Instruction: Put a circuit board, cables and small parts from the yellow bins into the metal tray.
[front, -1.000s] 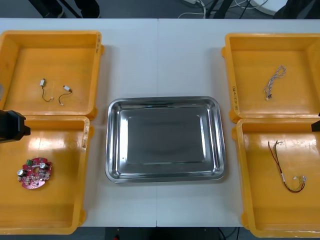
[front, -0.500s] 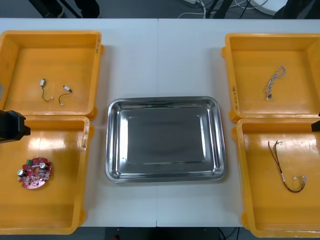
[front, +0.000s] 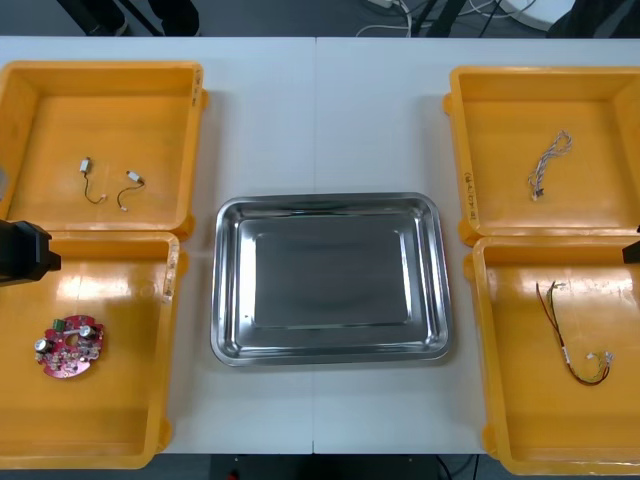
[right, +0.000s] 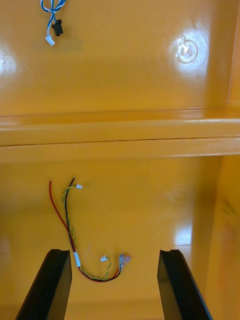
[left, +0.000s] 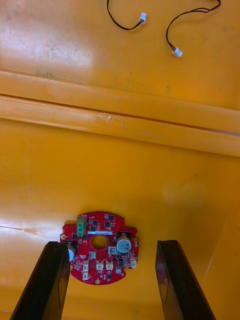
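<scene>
Circuit board (left: 100, 256), its edge behind a finger (left: 52, 280) of the wide-open left gripper (left: 112, 244); right gripper (right: 114, 251) equally wide.

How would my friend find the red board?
From the shiny metal tray mid-table, go to the nearer yellow bin on the robot's left. The circuit board lies there alone, below the open left gripper, the only round red thing.

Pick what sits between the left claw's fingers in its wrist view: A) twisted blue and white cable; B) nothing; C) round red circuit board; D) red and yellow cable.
C: the round red circuit board lies under the open left claw, between its two fingers.
</scene>
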